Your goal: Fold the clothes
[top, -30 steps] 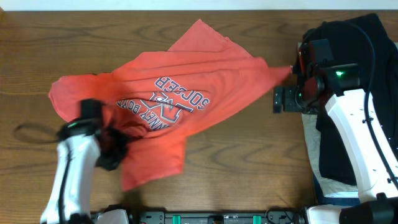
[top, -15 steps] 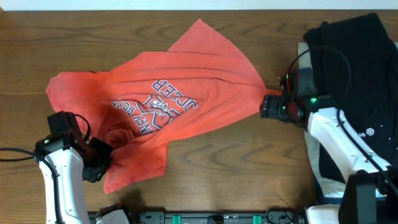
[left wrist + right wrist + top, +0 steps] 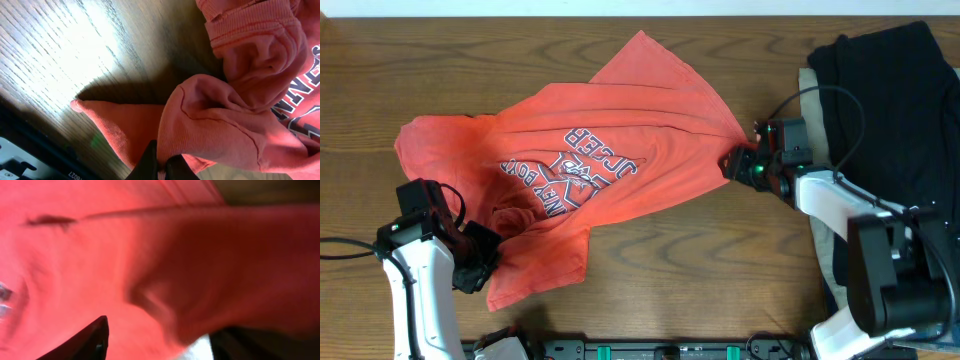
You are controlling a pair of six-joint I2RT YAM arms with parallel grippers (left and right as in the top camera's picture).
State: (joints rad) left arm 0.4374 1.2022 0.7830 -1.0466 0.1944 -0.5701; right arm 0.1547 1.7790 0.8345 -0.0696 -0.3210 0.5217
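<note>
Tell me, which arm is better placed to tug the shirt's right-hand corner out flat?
Right, probably. The right tool sits at the right tip of the orange T-shirt, fingers apart with fabric between them. The left tool is clamped on the cloth at the far lower-left edge.

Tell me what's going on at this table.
Two robot arms are handling an orange-red T-shirt lying crumpled, print up, on the wooden table. The left gripper is shut on a bunch of fabric at the shirt's lower left edge. The right gripper is at the shirt's right tip, jaws apart around the cloth. No neat fold is made yet. A black garment lies beside it.
</note>
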